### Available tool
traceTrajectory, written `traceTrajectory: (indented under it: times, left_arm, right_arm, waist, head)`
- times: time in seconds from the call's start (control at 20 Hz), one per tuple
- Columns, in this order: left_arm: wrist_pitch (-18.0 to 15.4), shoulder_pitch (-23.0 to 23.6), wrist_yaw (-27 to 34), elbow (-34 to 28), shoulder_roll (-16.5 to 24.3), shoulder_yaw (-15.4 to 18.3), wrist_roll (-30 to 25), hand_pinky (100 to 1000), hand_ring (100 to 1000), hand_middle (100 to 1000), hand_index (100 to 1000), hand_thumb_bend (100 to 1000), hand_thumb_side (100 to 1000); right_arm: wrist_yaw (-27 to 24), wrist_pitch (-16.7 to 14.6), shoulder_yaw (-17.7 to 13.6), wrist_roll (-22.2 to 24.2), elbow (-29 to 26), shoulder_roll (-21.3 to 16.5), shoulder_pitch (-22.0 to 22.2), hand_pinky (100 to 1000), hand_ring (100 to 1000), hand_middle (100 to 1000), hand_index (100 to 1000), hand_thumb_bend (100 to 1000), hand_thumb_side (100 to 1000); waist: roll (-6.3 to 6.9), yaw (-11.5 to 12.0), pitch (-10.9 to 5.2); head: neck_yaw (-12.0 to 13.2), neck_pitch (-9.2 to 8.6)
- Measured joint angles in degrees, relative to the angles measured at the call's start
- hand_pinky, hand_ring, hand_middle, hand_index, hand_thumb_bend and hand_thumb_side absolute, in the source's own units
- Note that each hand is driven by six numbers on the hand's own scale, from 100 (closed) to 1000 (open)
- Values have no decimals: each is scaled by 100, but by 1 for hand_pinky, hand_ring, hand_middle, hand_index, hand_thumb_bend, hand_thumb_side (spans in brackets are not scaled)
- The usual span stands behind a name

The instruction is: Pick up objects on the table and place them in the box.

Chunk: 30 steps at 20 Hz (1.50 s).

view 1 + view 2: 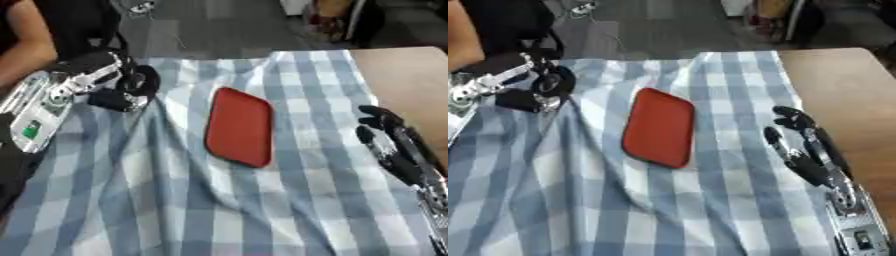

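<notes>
A flat red rectangular thing with rounded corners lies on the blue-and-white checked cloth near the middle of the table. My left hand is at the cloth's far left corner, well left of the red thing, its dark fingers curled; I see nothing held in them. My right hand hovers open over the right side, fingers straight and pointing away from me, a short way right of the red thing. No box shows in either view.
The cloth is rumpled, with a long fold running from my left hand toward the near edge. Bare wooden tabletop shows at the right. A person's arm is at the far left corner, touching nothing.
</notes>
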Motion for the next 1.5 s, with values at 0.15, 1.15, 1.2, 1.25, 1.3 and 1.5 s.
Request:
traceTrajectory:
  times: [0.15,1.15,1.2,1.25,1.3,1.5]
  left_arm:
    - [0,0,-3,0,0,4,0,919,710,476,447,100,597]
    - [-3,-1,-55,3,2,15,2,917,709,475,448,100,595]
    - [-3,-1,-56,3,2,15,1,917,709,475,449,100,595]
    - [-3,-1,-56,3,2,15,-1,916,709,475,448,100,594]
    - [-3,-1,-56,3,2,15,-2,916,709,475,448,100,594]
    - [-8,-1,-59,3,2,15,-11,916,709,474,447,100,593]
  right_arm:
    - [0,0,-9,1,0,0,0,899,838,900,918,431,866]
    - [0,-2,-10,5,1,-1,0,900,838,900,918,428,866]
    - [0,-2,-10,5,1,-1,0,900,838,900,918,428,866]
    - [0,-2,-10,5,1,-1,0,900,838,900,918,429,866]
    - [0,-2,-10,5,1,-1,0,900,838,900,918,429,866]
    - [0,-2,-10,5,1,-1,0,900,838,900,918,429,865]
  waist:
    - [0,0,-1]
    - [-1,2,-10]
    - [-1,2,-10]
    - [-1,2,-10]
    - [-1,2,-10]
    - [-1,2,-10]
  head:
    - [0,0]
    - [-42,0]
    - [-43,0]
    - [-43,0]
    - [-43,0]
    - [-43,0]
